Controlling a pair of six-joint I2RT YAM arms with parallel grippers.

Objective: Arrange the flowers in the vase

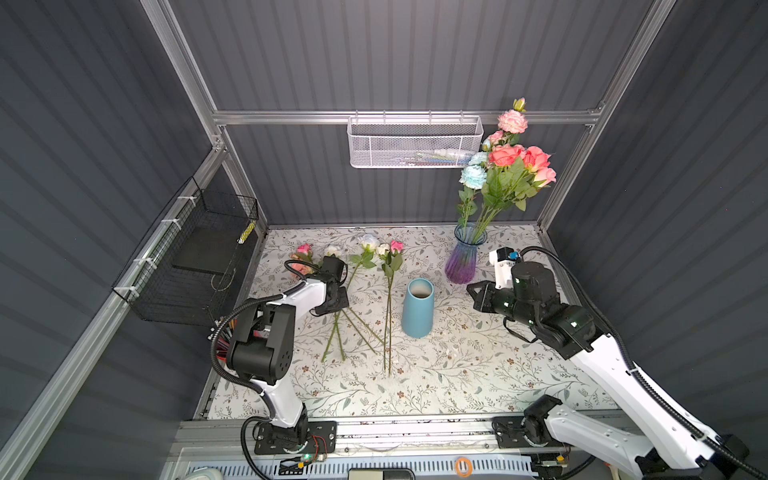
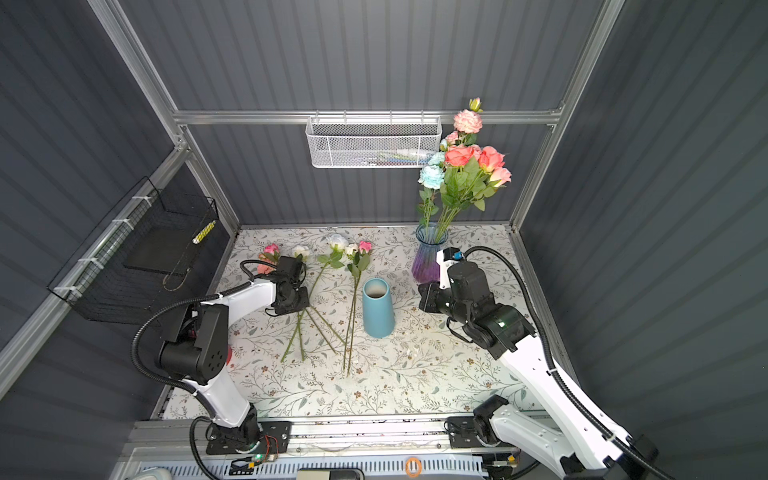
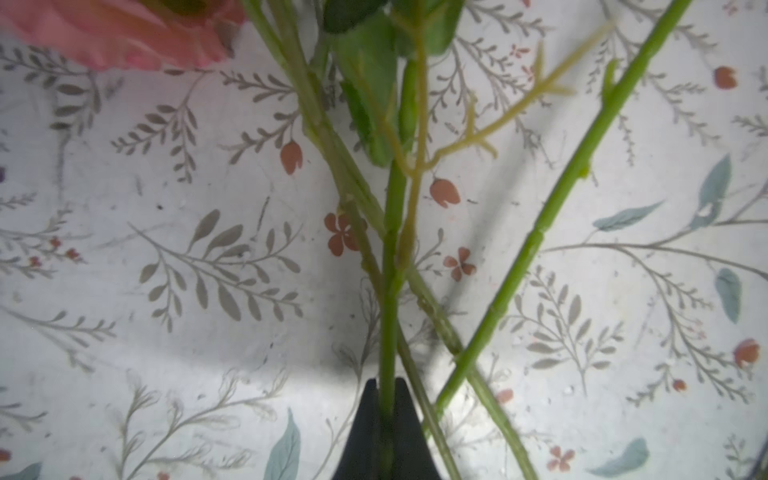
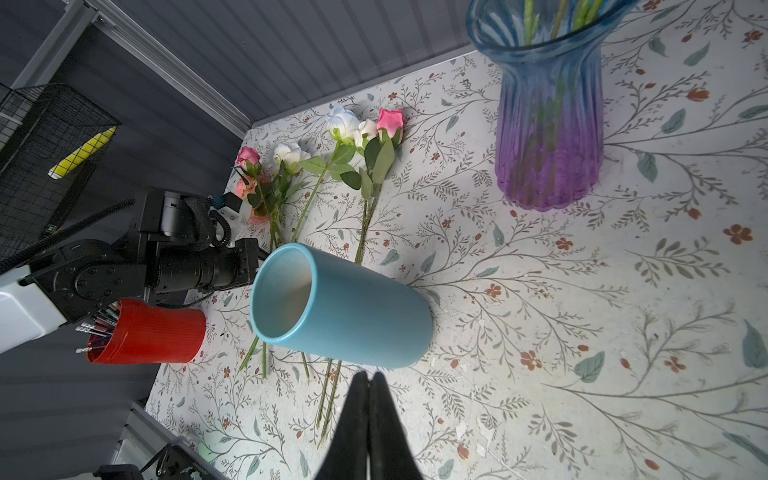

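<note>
Left claw (image 3: 386, 384): finger ends only in the left wrist view, the rest cut by the edge; in both top views hidden under its own wrist; the green stem (image 3: 389, 291) pinched there passes behind blurred leaves (image 3: 370, 83), so its bloom cannot be told; coral bloom (image 3: 124, 33): blurred, cut by the edge; in both top views partly behind the left arm (image 1: 307, 291); red cup (image 4: 158, 332): nearly hidden by that arm in both top views; blue vase (image 4: 345, 307): covers the middles of several stems (image 4: 328, 399) on the desk (image 4: 582, 332); glass vase (image 4: 548, 124): mouth cut off in the right wrist view; white mesh basket (image 1: 415, 141): contents indistinct; yellow item (image 1: 247, 231) in the black wire basket (image 1: 187, 266): too small to identify; right claw (image 4: 370, 376): base cut by the edge.
</note>
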